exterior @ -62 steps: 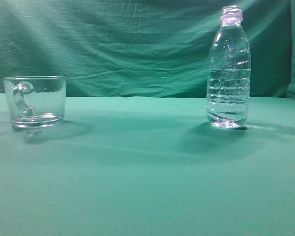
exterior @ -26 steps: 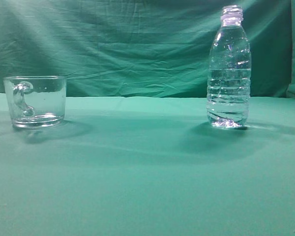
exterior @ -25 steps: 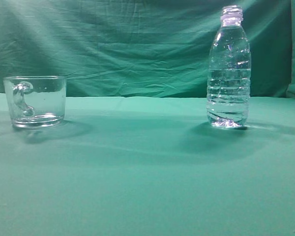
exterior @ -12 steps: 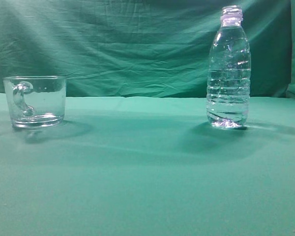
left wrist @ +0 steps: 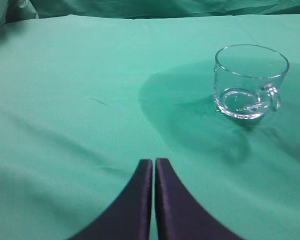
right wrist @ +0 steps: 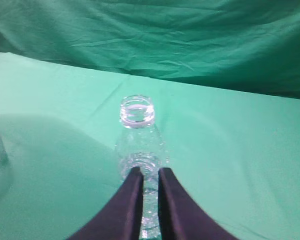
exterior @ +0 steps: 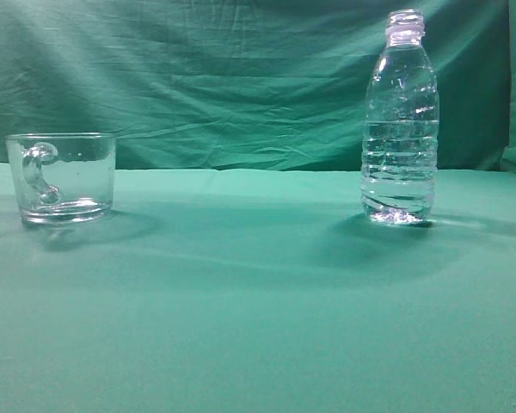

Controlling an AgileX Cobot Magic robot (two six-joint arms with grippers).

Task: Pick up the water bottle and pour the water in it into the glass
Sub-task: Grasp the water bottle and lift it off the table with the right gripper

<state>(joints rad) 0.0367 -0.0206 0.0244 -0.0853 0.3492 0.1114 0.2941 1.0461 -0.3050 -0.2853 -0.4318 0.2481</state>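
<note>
Dark tapered fingers [left wrist: 142, 200] of the left gripper pressed together, the right's slightly apart, both empty; ribbed water bottle [exterior: 400, 120] untouched.

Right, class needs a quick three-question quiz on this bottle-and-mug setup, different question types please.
1. True or false: the water bottle has a cap on.
2. In the exterior view, the glass stands on which side of the bottle? A left, B right, C behind.
3. Fill in: the left gripper is ____ above the green cloth.

Key: 1 false; 2 A; 3 shut.
</note>
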